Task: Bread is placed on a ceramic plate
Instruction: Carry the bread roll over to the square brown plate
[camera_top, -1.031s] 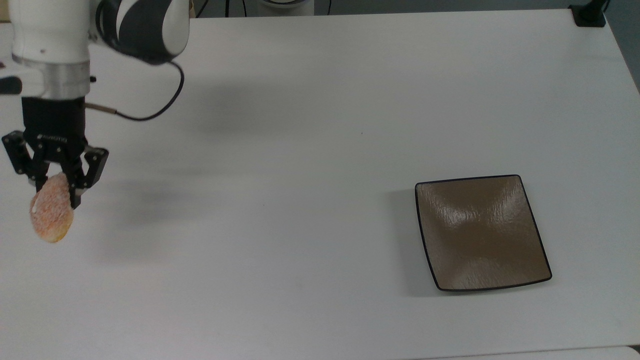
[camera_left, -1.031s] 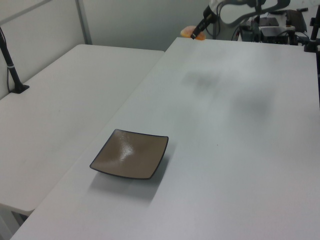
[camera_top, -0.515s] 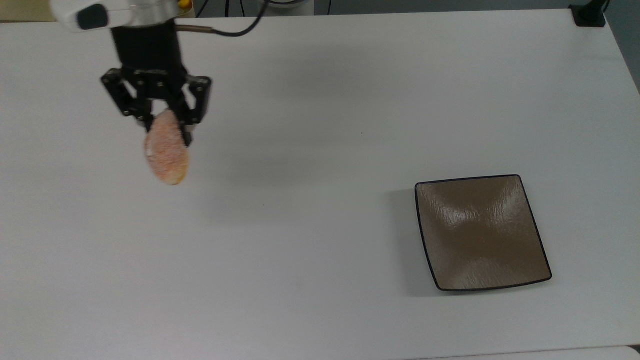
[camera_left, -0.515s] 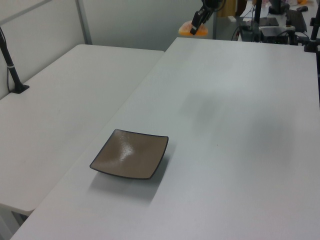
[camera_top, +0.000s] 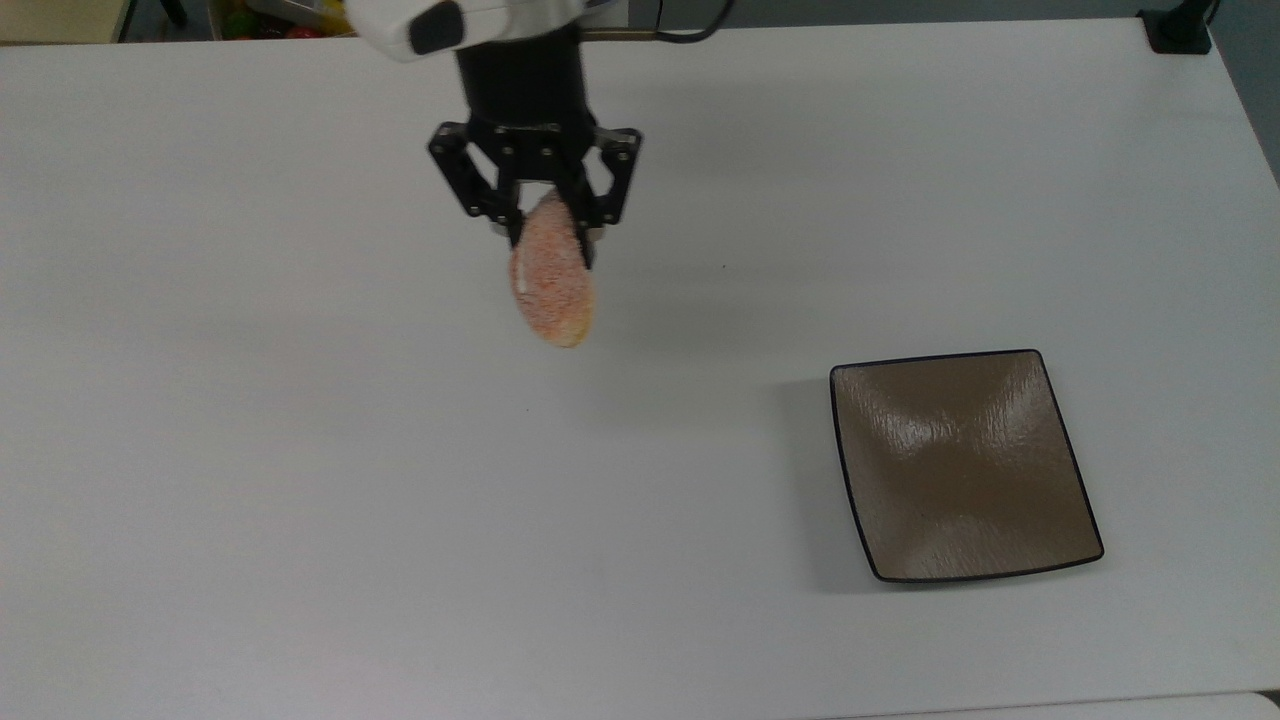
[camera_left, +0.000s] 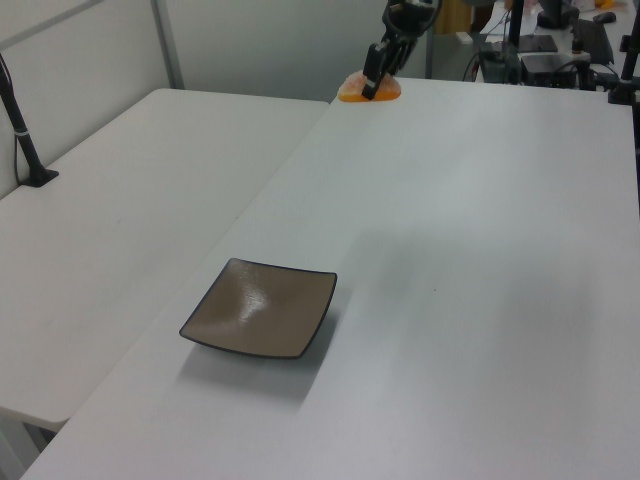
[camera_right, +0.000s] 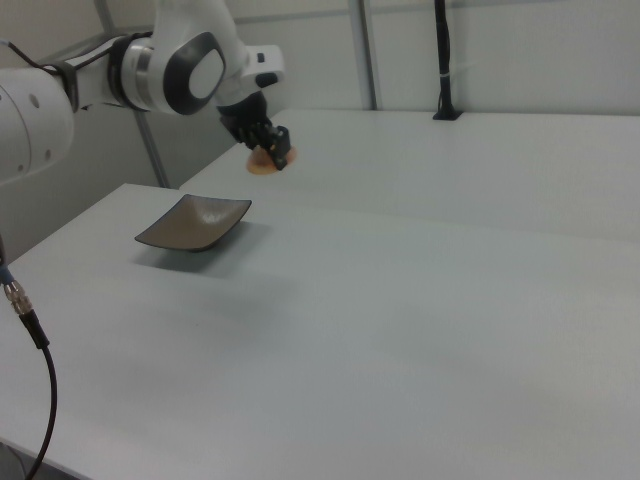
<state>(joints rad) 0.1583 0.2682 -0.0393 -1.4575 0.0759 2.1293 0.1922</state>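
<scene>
Sitting near the top view's lower right on the bare white desk (camera_top: 300, 520), the ceramic plate (camera_top: 962, 465) lies apart from the bread (camera_top: 552, 280), hanging clamped in the jaws of the gripper (camera_top: 545, 235) above.

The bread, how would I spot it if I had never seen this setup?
Start with the big white table in the top view. Above its far middle hangs the robot's black claw, and the bread is the small oval orange-pink speckled bun pinched in it, off the tabletop. The one other item, a square brown ceramic plate, lies flat toward the top view's right.
</scene>
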